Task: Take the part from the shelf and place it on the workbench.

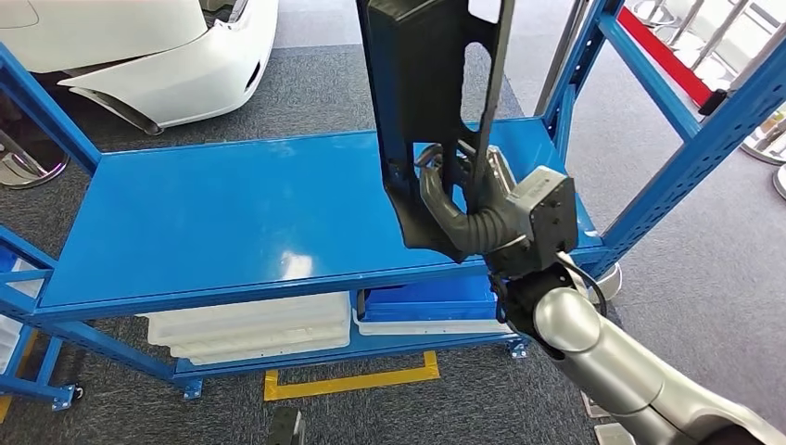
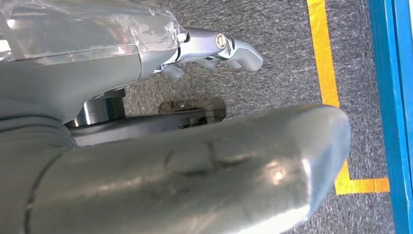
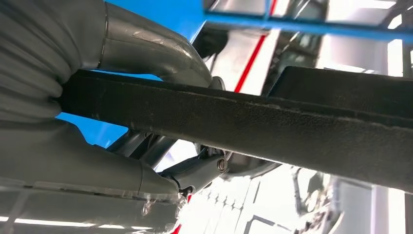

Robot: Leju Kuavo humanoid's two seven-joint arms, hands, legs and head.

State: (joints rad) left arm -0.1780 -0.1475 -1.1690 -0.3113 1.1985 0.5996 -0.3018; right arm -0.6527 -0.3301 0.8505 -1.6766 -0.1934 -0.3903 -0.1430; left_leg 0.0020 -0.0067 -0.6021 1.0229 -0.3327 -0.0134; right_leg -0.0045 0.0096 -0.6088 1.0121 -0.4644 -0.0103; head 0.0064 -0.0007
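The part (image 1: 417, 83) is a long black plastic panel with a slot cut through it. It stands nearly upright above the right half of the blue shelf top (image 1: 232, 213), lifted off it. My right hand (image 1: 473, 215) grips its lower end, fingers hooked through the opening. In the right wrist view the part's black edge (image 3: 243, 117) runs across between the thumb and fingers of my right hand (image 3: 73, 97). My left hand (image 2: 160, 161) hangs over grey carpet, holding nothing, with its fingers (image 2: 219, 46) apart from the thumb.
Blue rack uprights (image 1: 686, 158) rise at the right, close to the part. White trays (image 1: 250, 329) and a blue bin (image 1: 426, 301) sit on the lower shelf. A white car body panel (image 1: 167, 56) lies behind. Yellow floor tape (image 1: 352, 380) marks the rack's front.
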